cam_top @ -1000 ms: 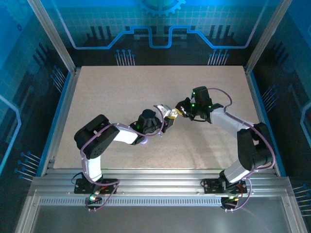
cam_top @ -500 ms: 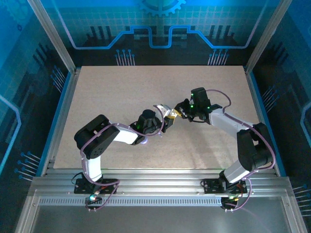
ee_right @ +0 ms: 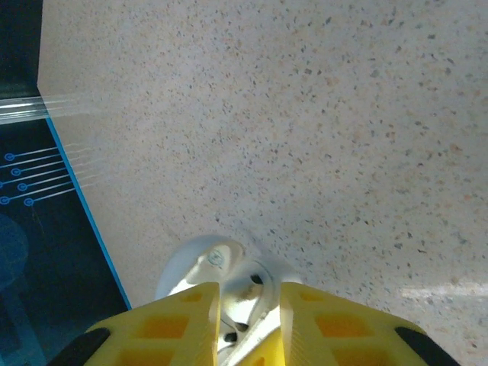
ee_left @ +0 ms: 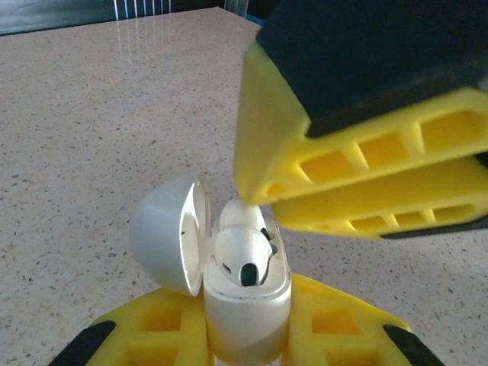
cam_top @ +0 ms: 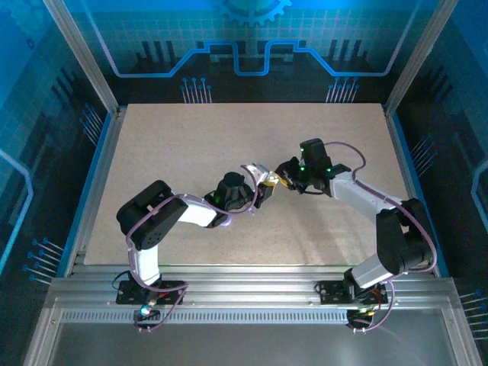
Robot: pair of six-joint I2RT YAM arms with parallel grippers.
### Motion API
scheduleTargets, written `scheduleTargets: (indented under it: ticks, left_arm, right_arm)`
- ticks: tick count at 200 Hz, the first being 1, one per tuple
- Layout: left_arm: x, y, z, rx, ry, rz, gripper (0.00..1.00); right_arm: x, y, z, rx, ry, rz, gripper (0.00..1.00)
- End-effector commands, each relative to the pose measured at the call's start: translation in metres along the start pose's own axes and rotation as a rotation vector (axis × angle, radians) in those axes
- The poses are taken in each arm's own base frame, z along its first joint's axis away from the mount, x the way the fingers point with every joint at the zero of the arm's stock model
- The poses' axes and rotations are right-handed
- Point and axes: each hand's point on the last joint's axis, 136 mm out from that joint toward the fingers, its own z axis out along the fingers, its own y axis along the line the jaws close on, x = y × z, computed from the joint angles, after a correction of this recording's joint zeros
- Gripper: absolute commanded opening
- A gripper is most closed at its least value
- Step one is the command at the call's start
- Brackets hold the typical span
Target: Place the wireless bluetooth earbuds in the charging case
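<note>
Charging case [ee_left: 245, 305], white glossy plastic, lid [ee_left: 164, 236] open, clamped in the left pincer [ee_left: 245, 324].
Two small white earbuds sit inside; right pincer [ee_left: 259, 200], just above, nearly closed. Is it carrying the second bud? No.

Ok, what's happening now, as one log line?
left end effector: gripping case | case: lid open, earbuds inside | right end effector: at case opening

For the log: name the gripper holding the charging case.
The left gripper: the white charging case sits clamped between its fingers, lid open. The right gripper is at its open top.
</note>
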Motion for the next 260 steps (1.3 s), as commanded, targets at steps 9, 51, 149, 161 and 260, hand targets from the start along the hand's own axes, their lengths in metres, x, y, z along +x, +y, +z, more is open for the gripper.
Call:
scheduleTargets:
  ticks: [9,51,149,161,260]
  left_arm:
    - [-0.025,-0.003,-0.002,0.004,-0.082,0.019,0.14]
    - [-0.03,-0.008,-0.004,0.029,-0.094,0.023,0.14]
    - [-0.067,-0.038,-0.034,0.156,-0.122,0.027,0.14]
    - [-0.073,-0.044,-0.04,0.18,-0.12,0.028,0.14]
    - [-0.116,-0.099,-0.092,0.43,-0.124,0.135,0.15]
  right_arm:
    - [0.008,-0.007,-0.01,0.04,-0.002,-0.011,0.29]
    - [0.004,0.008,-0.03,-0.005,-0.053,-0.076,0.36]
    - [0.003,0.032,-0.121,-0.177,-0.299,-0.499,0.42]
    - [0.004,0.033,-0.135,-0.178,-0.332,-0.585,0.43]
    - [0.058,0.068,-0.203,-0.534,-0.215,-1.291,0.57]
